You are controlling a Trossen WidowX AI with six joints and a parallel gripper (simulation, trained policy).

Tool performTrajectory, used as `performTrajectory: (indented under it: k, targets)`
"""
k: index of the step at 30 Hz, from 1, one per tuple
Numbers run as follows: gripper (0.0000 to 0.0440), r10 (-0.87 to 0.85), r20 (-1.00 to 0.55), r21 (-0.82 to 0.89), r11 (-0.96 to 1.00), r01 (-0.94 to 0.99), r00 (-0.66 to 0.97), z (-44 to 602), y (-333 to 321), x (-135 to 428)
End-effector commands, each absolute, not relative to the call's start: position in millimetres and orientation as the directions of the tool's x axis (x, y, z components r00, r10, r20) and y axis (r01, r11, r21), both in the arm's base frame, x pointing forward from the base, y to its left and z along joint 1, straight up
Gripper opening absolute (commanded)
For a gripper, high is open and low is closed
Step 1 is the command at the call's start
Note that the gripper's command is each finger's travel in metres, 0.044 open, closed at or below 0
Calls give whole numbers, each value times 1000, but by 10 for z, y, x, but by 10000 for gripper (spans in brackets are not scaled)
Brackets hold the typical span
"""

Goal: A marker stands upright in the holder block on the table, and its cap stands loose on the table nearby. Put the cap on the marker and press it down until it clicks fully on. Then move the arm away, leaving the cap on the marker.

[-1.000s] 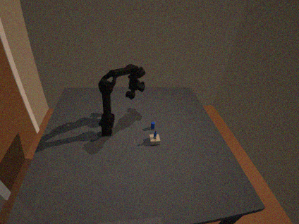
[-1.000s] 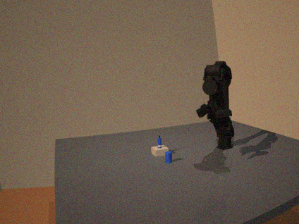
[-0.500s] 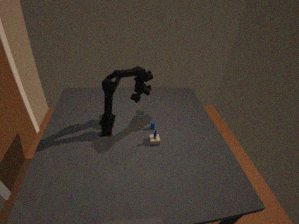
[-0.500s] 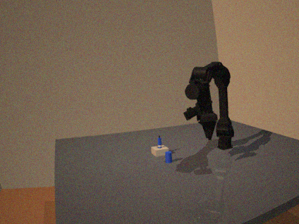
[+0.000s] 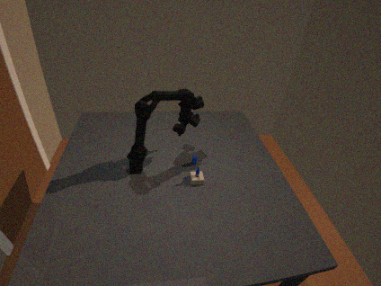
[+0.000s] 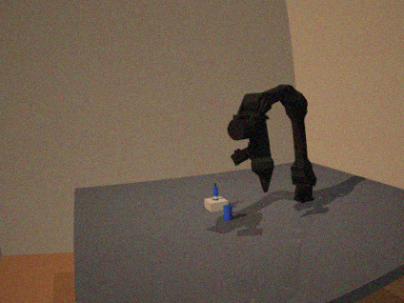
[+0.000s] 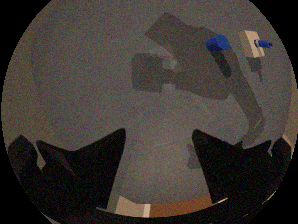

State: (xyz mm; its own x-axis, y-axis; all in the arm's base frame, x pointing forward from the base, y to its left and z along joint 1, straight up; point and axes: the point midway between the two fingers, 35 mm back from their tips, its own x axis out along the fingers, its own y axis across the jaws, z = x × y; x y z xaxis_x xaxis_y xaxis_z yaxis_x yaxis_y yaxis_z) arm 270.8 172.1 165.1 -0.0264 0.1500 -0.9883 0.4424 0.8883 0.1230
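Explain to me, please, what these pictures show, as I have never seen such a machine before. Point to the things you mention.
The machine is a black jointed arm (image 5: 140, 130) (image 6: 299, 138) standing on a grey table (image 5: 157, 234) (image 6: 143, 248) (image 7: 95, 115). The top picture looks down from high up, the exterior one from the side, and the wrist one from the arm's own wrist, past its two dark jaws. On the table are a pale block (image 5: 197, 182) (image 6: 215, 206) (image 7: 249, 44) with a blue marker (image 5: 198, 172) (image 6: 215, 192) (image 7: 264, 44) upright in it and, beside it, a blue cap (image 5: 194, 160) (image 6: 228, 212) (image 7: 217, 43). The jaws are open above the table, holding nothing.

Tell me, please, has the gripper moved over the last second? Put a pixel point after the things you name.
Yes; in the exterior view, the gripper (image 5: 179, 134) (image 6: 265, 191) (image 7: 160, 133) has swung away from the arm's base (image 5: 136, 170) (image 6: 303, 195), toward the holder block (image 5: 197, 182) (image 6: 213, 206) (image 7: 249, 44).
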Motion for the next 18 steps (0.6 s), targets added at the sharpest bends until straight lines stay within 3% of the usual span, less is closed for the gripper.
performTrajectory:
  k: [1,18]
  targets:
    - [328,136,-990,108,884,455,-28,1631,1598,2817]
    - [325,84,-995,48,862,505,-48,1517,1104,3134]
